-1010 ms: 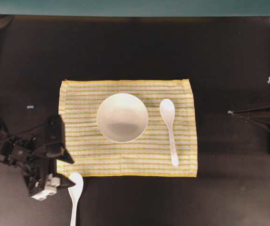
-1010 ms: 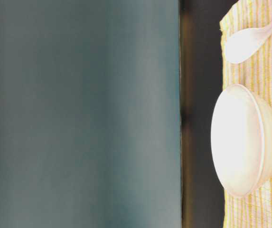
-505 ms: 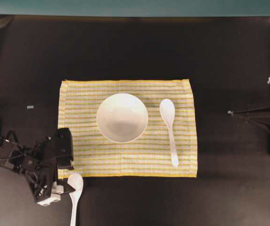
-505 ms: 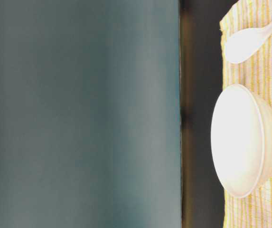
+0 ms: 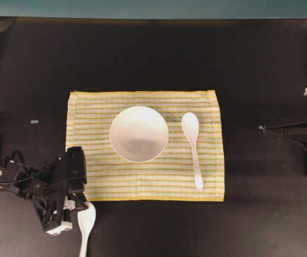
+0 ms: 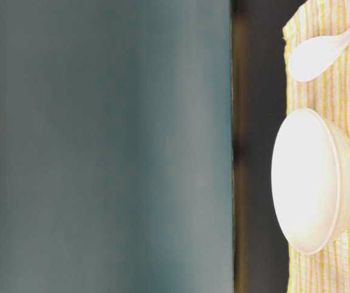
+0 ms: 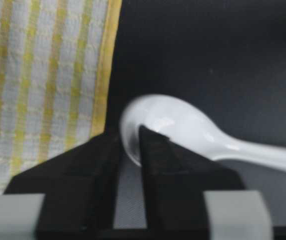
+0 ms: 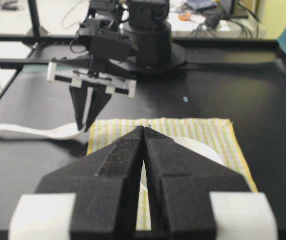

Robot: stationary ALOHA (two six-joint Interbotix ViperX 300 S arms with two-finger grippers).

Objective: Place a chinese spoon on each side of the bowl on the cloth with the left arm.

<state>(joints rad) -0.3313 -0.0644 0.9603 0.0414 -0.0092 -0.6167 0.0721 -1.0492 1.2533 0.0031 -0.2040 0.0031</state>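
overhead view: second spoon (image 5: 85, 227) handle cut off by frame edge

Black jointed arms with wedge-shaped fingers

The left arm (image 5: 32, 184) was matte black, with exposed black cable; its fingers (image 8: 99, 107) tapered to points below white blocks.

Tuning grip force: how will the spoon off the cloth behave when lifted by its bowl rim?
The spoon looks glossy, so probably slippery in the left tool. Held at the rim with a long handle trailing, it may pivot. It looks rigid, ceramic-like, likely chipping if dropped.
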